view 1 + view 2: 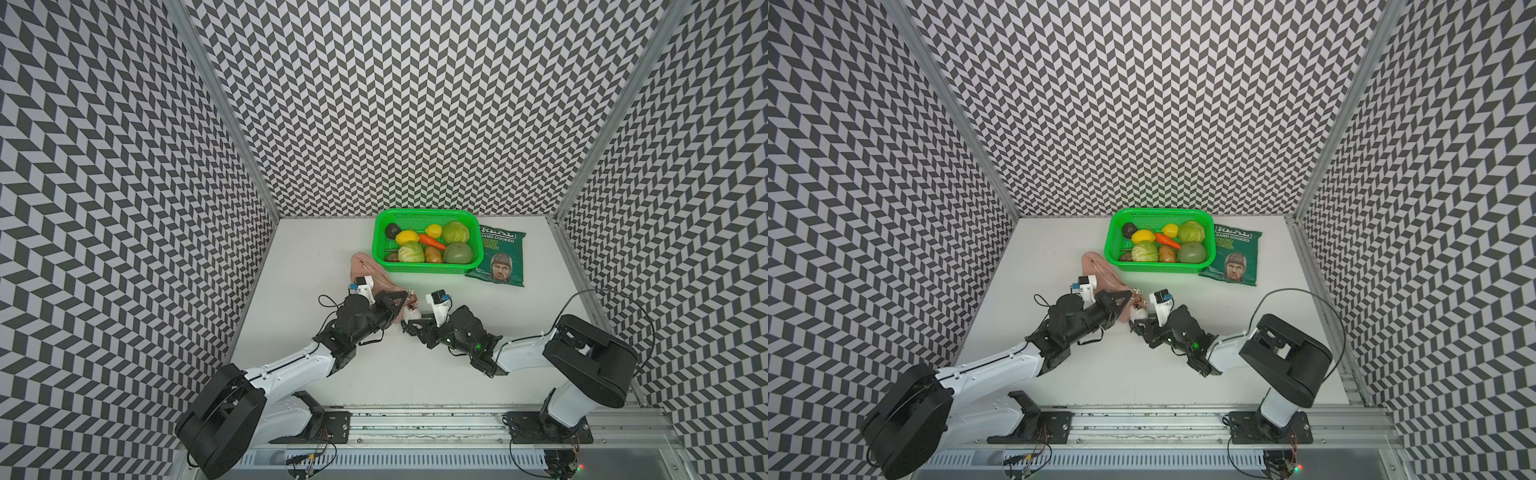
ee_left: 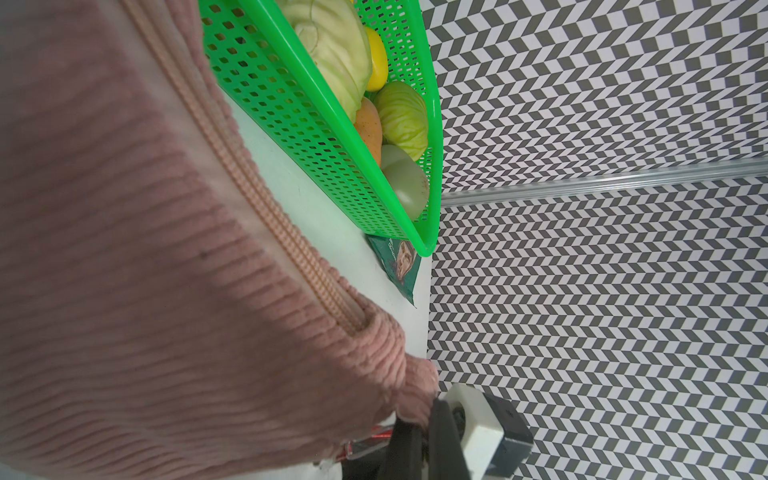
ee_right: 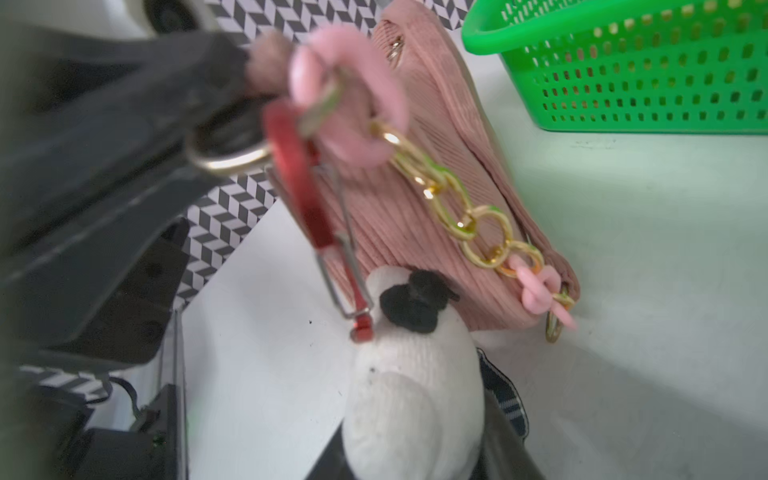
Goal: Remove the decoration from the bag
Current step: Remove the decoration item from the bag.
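Pinched in the right gripper (image 1: 410, 323), the decoration (image 3: 411, 386) could be tugged loose, its red clasp (image 3: 299, 183) being hooked to the bag (image 1: 368, 270) clamped by the left gripper (image 1: 401, 305).

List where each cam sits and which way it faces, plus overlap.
Top views: stereo head high on the arms' side, looking down at the table; both arms, left gripper and right gripper show.
Left wrist: on the left arm, looking along the bag toward the basket and crisp packet; its own fingers show.
Right wrist: on the right arm, facing the decoration, red clasp and bag; own fingers flank the decoration.
Shared: bag and basket appear in every view.
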Motion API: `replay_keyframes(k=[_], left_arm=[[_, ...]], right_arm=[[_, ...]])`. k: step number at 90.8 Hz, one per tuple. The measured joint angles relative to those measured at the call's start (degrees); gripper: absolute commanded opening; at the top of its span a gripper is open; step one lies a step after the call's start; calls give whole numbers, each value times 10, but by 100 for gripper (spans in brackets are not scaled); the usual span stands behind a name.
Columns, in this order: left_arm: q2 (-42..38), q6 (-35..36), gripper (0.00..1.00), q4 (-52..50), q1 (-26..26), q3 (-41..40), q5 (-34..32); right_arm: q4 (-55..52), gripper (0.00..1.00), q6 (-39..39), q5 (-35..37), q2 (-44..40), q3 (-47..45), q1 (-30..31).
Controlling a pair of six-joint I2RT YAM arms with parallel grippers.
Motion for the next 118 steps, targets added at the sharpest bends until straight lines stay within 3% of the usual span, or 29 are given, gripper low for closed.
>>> replay_keyframes(k=[13,50,72,80,91,118], left_arm=[[5,0,0,0,0,0,0],[44,0,0,41,-3,0,5],[52,-18,0,65,-4,0,16],[49,-25,0,68,-4,-3,17],[45,-30,0,70,-4,-7,18],[41,-35,0,87,-3,-7,18]], right_arm=[[-1,16,-15,-54,0,-1,-16],[-26,16,-33,-244,-33,-20,-74],[-3,17,-24,-303,9,4,-85],[26,28,-4,-316,37,6,-100],[58,62,28,-327,71,6,-126],[31,81,39,-314,49,4,-147]])
